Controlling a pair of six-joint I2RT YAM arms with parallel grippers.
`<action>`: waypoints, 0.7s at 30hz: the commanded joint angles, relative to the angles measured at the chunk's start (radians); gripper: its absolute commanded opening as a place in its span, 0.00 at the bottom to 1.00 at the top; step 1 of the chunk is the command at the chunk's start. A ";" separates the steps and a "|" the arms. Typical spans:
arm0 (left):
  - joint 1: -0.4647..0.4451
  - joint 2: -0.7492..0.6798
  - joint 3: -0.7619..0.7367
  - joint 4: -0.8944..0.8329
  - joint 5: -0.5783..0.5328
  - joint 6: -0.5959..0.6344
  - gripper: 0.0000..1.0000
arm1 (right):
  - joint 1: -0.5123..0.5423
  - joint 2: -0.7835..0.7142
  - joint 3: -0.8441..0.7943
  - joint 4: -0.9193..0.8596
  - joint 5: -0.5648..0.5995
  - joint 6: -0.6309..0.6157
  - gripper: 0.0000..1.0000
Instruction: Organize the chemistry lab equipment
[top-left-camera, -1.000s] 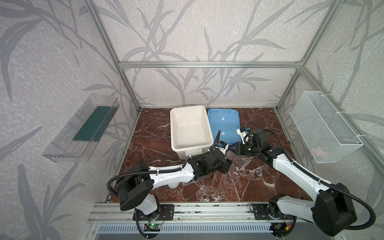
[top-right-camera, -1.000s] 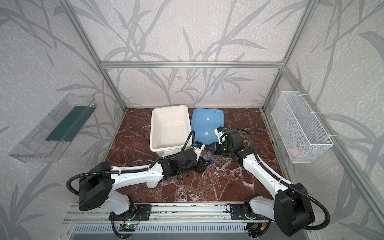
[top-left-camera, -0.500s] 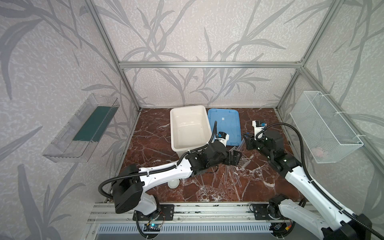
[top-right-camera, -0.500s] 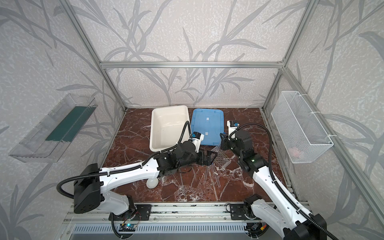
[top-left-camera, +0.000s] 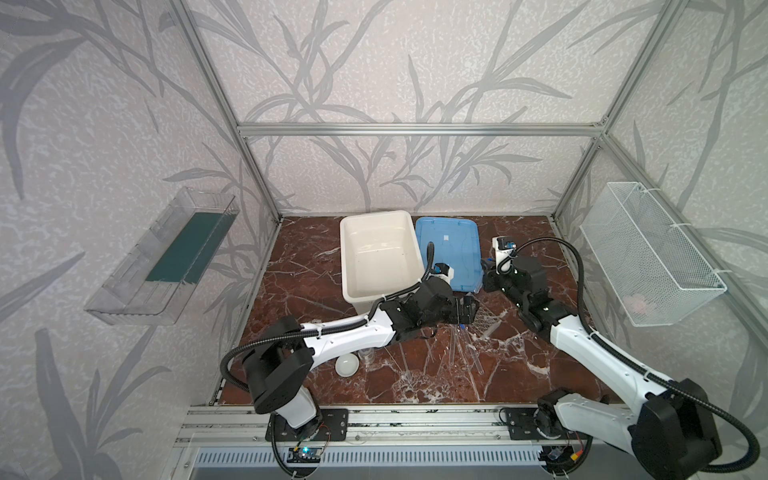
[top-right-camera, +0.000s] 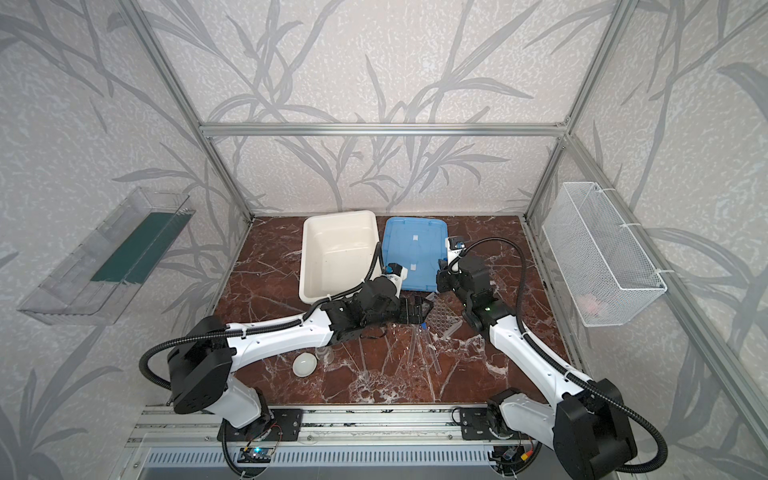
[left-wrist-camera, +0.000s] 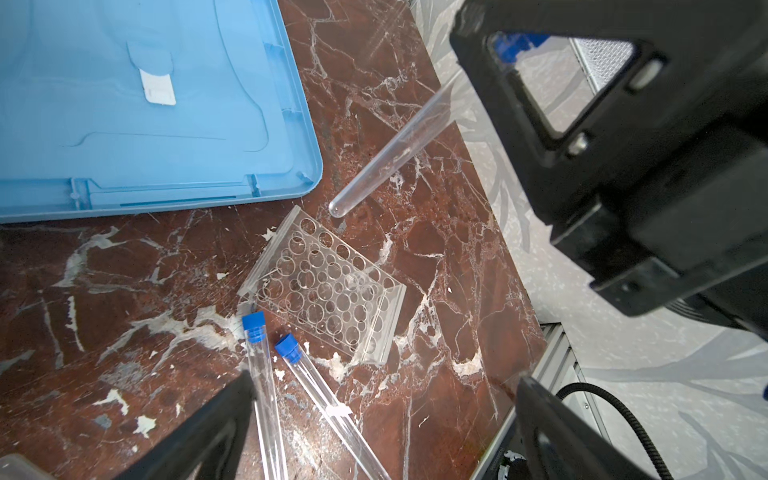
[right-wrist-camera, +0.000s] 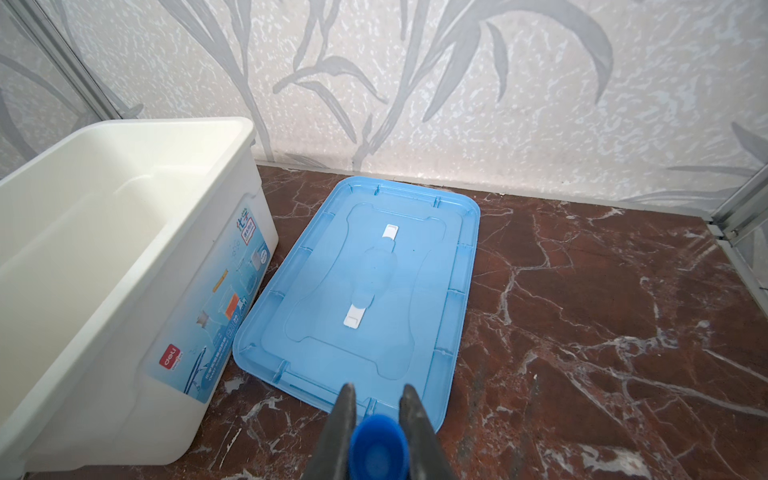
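Observation:
My right gripper (right-wrist-camera: 378, 388) is shut on the blue cap (right-wrist-camera: 376, 446) of a long clear tube (left-wrist-camera: 395, 153). The tube hangs tilted, its round end just above the far edge of the clear perforated rack (left-wrist-camera: 328, 291). My left gripper (left-wrist-camera: 384, 380) stands wide open and empty above the marble, next to the rack (top-left-camera: 488, 322). Two more blue-capped tubes (left-wrist-camera: 259, 365) (left-wrist-camera: 316, 382) lie side by side by the rack's near end. A small white round dish (top-left-camera: 347, 365) and a small clear jar (top-left-camera: 368, 354) sit under the left arm. Thin rods are hard to tell from the marble veins.
A big white tub (top-left-camera: 376, 214) stands open at the back, with its blue lid (top-left-camera: 457, 241) flat beside it. In a top view the right gripper (top-right-camera: 440, 282) is at the lid's near corner. A wire basket (top-left-camera: 648, 253) hangs on the right wall and a clear shelf (top-left-camera: 162, 257) on the left.
The right gripper drew back and up from the left gripper, taking the tube with it. The left jaws opened wide and the left gripper shifted right toward the rack.

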 joint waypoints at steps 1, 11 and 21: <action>0.008 0.003 0.049 -0.041 -0.068 0.007 0.99 | 0.005 0.033 0.009 0.038 -0.014 0.018 0.18; 0.011 0.019 0.034 -0.011 -0.082 -0.012 0.99 | 0.005 0.097 -0.026 0.115 -0.001 0.023 0.18; 0.005 0.044 0.061 -0.032 -0.137 -0.018 0.99 | 0.006 0.110 -0.065 0.141 0.030 0.024 0.18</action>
